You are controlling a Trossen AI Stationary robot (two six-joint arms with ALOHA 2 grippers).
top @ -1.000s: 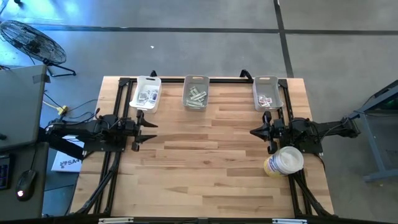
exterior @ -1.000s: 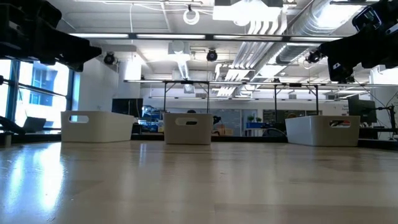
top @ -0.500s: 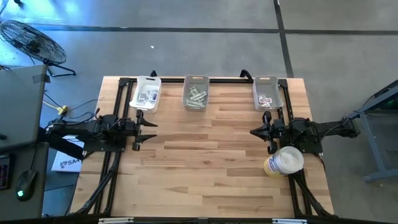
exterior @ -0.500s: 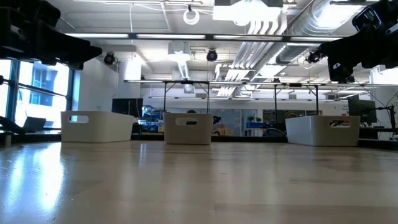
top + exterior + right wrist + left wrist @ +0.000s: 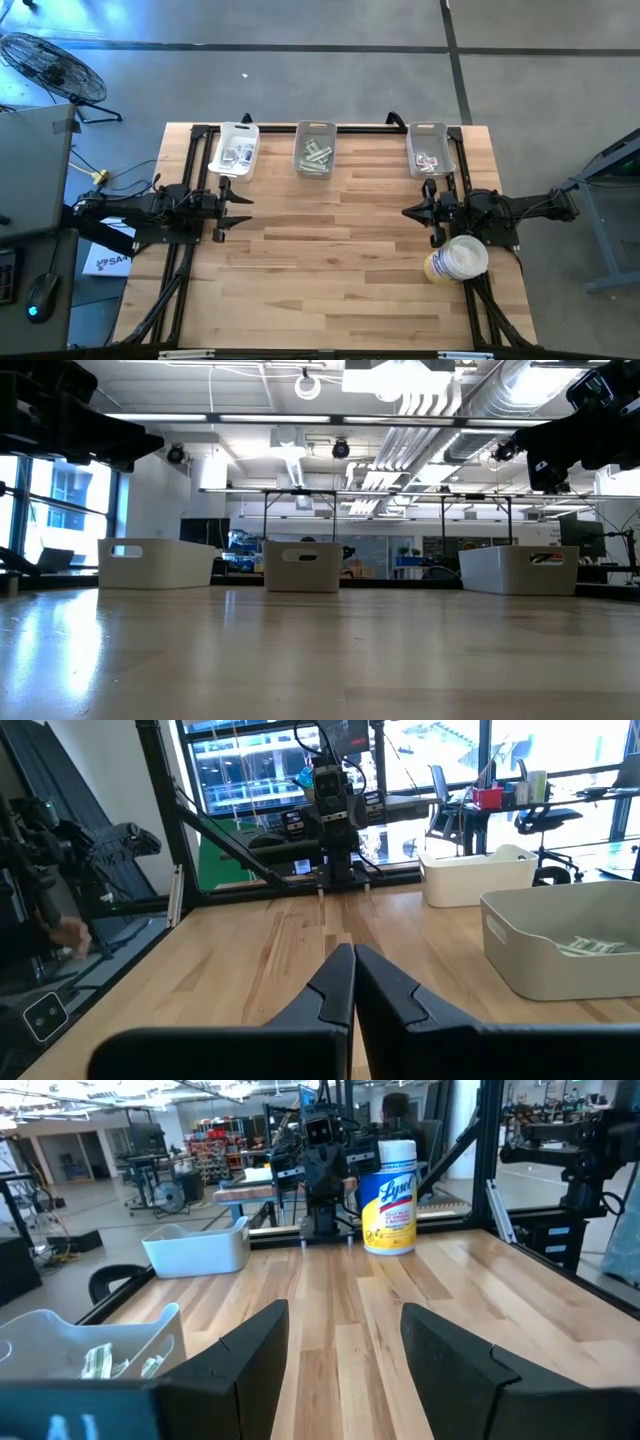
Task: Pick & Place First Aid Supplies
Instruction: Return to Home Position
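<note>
From where I stand, the left gripper [image 5: 243,213] hangs over the left of the table [image 5: 330,265], jaws half open and empty. Along the far edge, the first aid supplies [image 5: 236,154] lie sorted in three bins [image 5: 315,125]. The right gripper [image 5: 408,212] is pinched together on nothing, near the Lysol tub [image 5: 458,258]. Homing well means parking both arms clear of the bins and tub. Nothing has shifted since a second ago.

Brightly, evenly lit from overhead by ceiling lights [image 5: 270,418]. Glaring pale off the worktop [image 5: 70,635] beside the window [image 5: 62,500] in the low view. Backlit through glazing [image 5: 250,765] in the right wrist view; hardly shadowed anywhere.
</note>
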